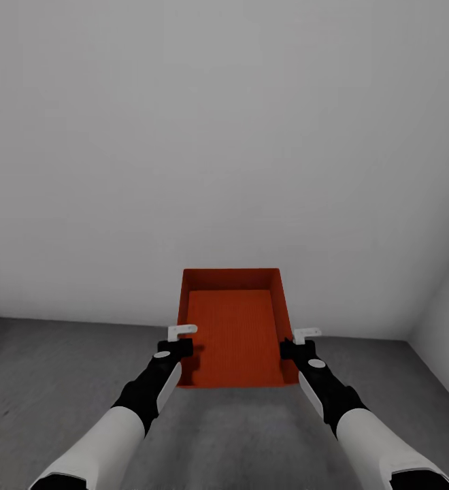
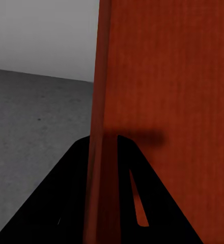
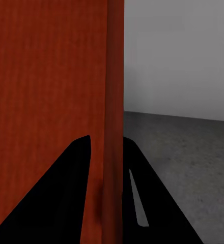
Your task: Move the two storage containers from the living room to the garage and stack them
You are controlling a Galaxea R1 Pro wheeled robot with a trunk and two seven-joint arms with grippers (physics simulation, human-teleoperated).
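White wall (image 1: 224,136) ahead, grey floor (image 1: 61,381) below, a corner at the right; one orange bin (image 1: 233,327) held level above the floor between both arms; left gripper (image 1: 181,340) and right gripper (image 1: 302,342) each pinch a side wall between their fingers; uneven release could tip it; open floor lies left.

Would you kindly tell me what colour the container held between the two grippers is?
The storage container is orange-red with fine ribbing, clearest in the head view.
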